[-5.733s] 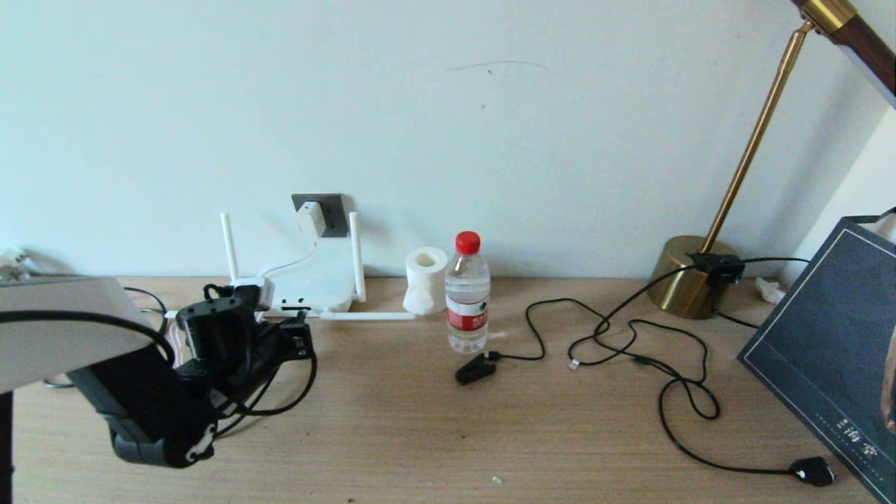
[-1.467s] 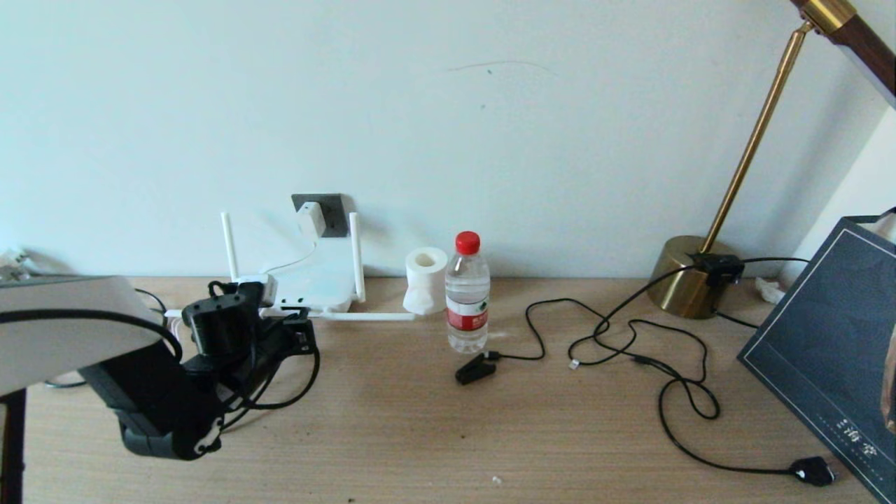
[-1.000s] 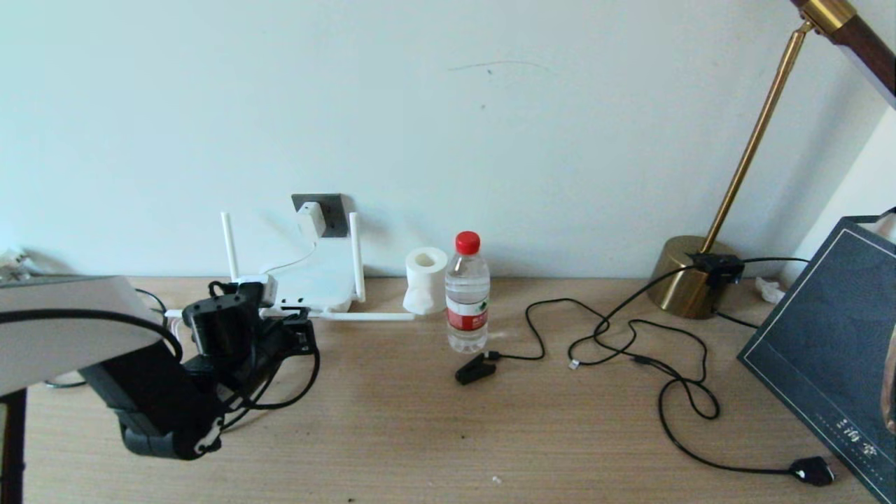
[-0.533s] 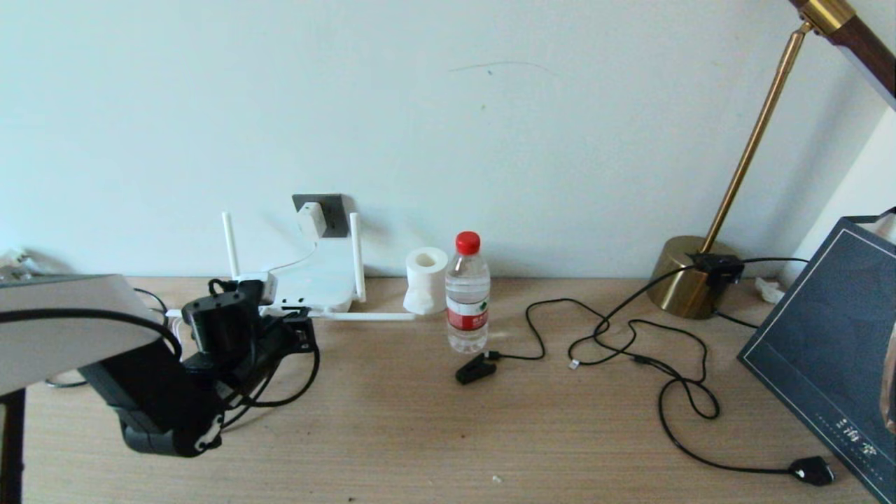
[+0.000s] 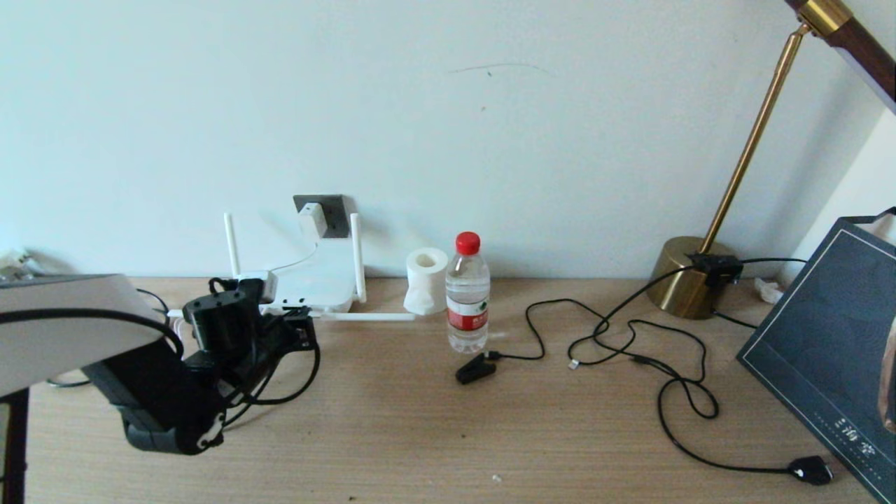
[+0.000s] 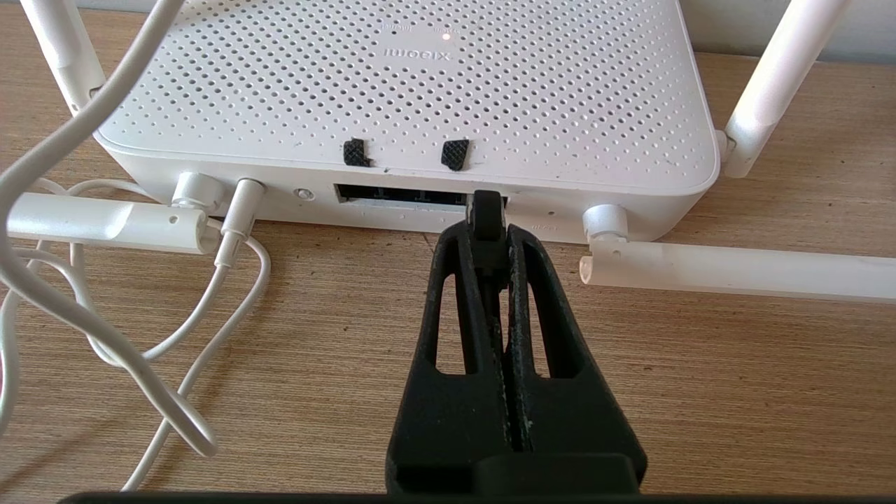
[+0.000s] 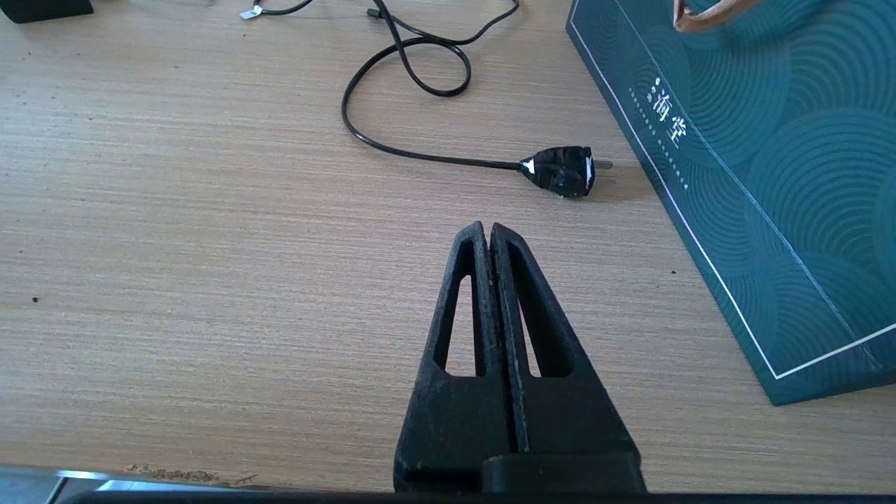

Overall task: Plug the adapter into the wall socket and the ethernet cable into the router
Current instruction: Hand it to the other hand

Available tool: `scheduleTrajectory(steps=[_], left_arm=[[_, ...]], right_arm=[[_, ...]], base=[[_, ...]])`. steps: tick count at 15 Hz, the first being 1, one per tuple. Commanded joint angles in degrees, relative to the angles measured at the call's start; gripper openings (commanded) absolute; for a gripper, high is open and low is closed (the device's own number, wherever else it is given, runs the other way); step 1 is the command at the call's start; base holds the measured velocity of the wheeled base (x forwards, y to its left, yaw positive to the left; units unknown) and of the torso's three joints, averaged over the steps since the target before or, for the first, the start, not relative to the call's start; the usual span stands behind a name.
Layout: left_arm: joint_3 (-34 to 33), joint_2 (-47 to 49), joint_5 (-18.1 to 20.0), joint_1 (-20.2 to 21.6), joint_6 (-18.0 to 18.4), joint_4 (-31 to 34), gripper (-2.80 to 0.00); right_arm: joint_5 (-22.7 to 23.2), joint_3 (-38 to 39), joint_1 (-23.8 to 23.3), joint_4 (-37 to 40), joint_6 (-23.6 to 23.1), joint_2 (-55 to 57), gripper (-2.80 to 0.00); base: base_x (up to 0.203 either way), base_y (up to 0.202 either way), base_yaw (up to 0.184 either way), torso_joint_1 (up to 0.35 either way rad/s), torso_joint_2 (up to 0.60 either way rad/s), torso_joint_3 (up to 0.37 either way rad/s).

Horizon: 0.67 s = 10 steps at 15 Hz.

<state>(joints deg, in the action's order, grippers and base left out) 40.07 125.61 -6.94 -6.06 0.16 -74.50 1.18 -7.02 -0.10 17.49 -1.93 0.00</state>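
Note:
The white router point(image 6: 420, 91) lies by the wall, its dark port row facing my left gripper point(image 6: 486, 234). That gripper is shut on the black boot of the ethernet cable point(image 6: 486, 210). The plug's tip is at the right end of the port row; how deep it sits is hidden. In the head view the left gripper point(image 5: 301, 329) is just in front of the router point(image 5: 318, 283). The white adapter point(image 5: 311, 218) sits in the grey wall socket point(image 5: 336, 208) above it. My right gripper point(image 7: 488, 231) hangs shut and empty over bare table at the near right.
A folded-down antenna point(image 6: 735, 269) lies right of the fingers, with white cords point(image 6: 231, 280) on the left. A paper roll point(image 5: 425, 280), water bottle point(image 5: 467, 294), black clip point(image 5: 474, 369), loose black cable with plug point(image 5: 812, 470), brass lamp base point(image 5: 689, 276) and dark box point(image 5: 833, 343) stand to the right.
Over the longer span my left gripper has edged toward the router with the plug in it. In the last second almost nothing has moved.

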Motion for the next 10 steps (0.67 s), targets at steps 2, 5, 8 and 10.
scheduleTrajectory(steps=[2, 5, 8, 10], left_arm=[[0.0, 0.3, -0.1, 0.0, 0.0, -0.2, -2.8], [0.0, 0.3, 0.0, 0.0, 0.0, 0.0, -2.8], [-0.1, 1.0, 0.0, 0.1, 0.0, 0.0, -2.8], [-0.1, 1.4, 0.0, 0.0, 0.0, 0.0, -2.8]], right_arm=[[0.0, 0.0, 0.0, 0.1, 0.0, 0.1, -2.8], [0.1, 0.0, 0.0, 0.1, -0.1, 0.0, -2.8], [0.1, 0.0, 0.0, 0.1, 0.0, 0.0, -2.8], [0.1, 0.0, 0.0, 0.1, -0.1, 0.1, -2.8]], base=[[0.0, 0.0, 0.0, 0.0, 0.0, 0.0], [0.0, 0.0, 0.0, 0.0, 0.0, 0.0], [0.0, 0.0, 0.0, 0.0, 0.0, 0.0], [0.0, 0.0, 0.0, 0.0, 0.0, 0.0]])
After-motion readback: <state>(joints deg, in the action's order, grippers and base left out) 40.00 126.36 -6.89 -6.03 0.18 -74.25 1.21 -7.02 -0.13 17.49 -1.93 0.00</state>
